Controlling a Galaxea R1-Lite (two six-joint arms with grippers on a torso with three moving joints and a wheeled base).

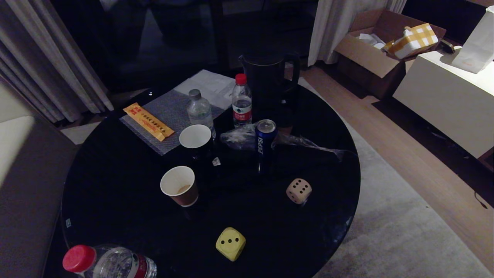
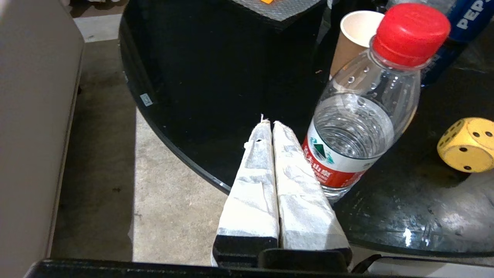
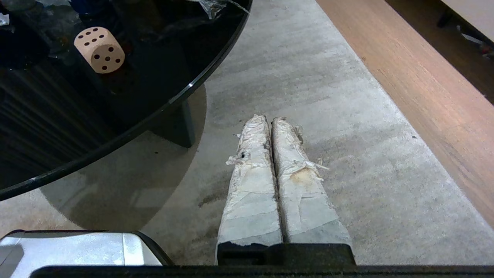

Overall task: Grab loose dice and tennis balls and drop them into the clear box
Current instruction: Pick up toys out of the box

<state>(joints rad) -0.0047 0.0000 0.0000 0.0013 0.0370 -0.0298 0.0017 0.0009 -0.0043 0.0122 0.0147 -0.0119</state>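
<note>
- The yellow die (image 1: 230, 243) lies on the round black table (image 1: 115, 200) near its front edge, a face with three black pips turned up; in the left wrist view the same cube (image 2: 467, 144) rests off to one side of the left gripper's tips, beyond the bottle that stands between them.
- The beige die (image 1: 298, 190) sits further back and toward the table's right side, well apart from the yellow one; in the right wrist view it (image 3: 99, 50) lies on the glass far ahead of the fingertips and off to the side.
- The left gripper (image 2: 267, 123) is clenched, its two tape-wrapped fingers pressed together with nothing between them, the tips over the table's rim.
- A water bottle with a red cap (image 2: 366, 116) stands just beside those fingers, at the table's front left corner (image 1: 108, 262).
- The right gripper (image 3: 266, 119) is likewise clenched and empty, hanging over the grey carpet (image 3: 308, 96) outside the table's edge.
- Behind the dice stand a blue Pepsi can (image 1: 264, 143), two paper cups (image 1: 179, 185) (image 1: 195, 136), two more water bottles (image 1: 241, 101) (image 1: 199, 110) and a black kettle (image 1: 270, 81).
- An orange packet (image 1: 148, 121) lies on a grey mat at the back left.
</note>
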